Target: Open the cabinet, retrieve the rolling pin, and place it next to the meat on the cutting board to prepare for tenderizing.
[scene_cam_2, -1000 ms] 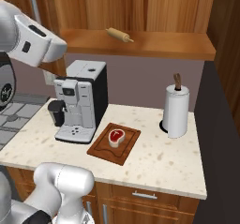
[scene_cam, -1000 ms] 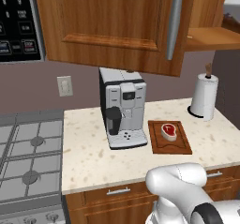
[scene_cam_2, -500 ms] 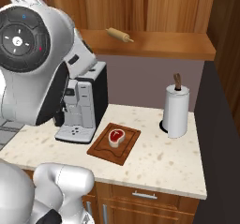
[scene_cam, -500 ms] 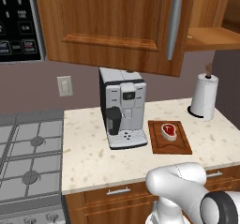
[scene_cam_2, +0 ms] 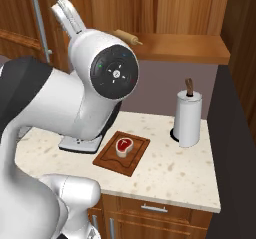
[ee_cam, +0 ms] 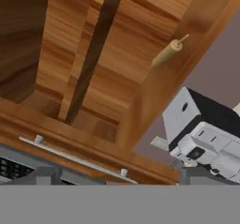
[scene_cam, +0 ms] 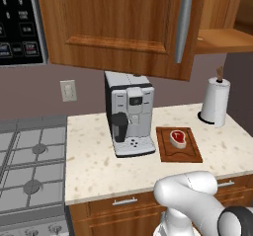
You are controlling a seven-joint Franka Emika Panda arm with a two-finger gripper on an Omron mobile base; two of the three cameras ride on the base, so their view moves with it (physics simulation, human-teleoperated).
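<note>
You have one speckled beige stone counter (scene_cam: 99, 166) bearing a silver-and-black coffee machine (scene_cam: 129, 113), a dark reddish-brown grooved cutting board (scene_cam: 179, 146) and a white paper-towel roll (scene_cam: 215, 100). Your plain wooden cabinet shelf (scene_cam_2: 185, 49) carries a slim tan rolling pin (scene_cam_2: 128, 37).

- The cabinet (ee_cam: 70, 63) stands open, its wooden inside showing.
- The rolling pin (ee_cam: 167, 53) lies on the shelf edge.
- The coffee machine (ee_cam: 202, 131) sits tilted at the right.
</note>
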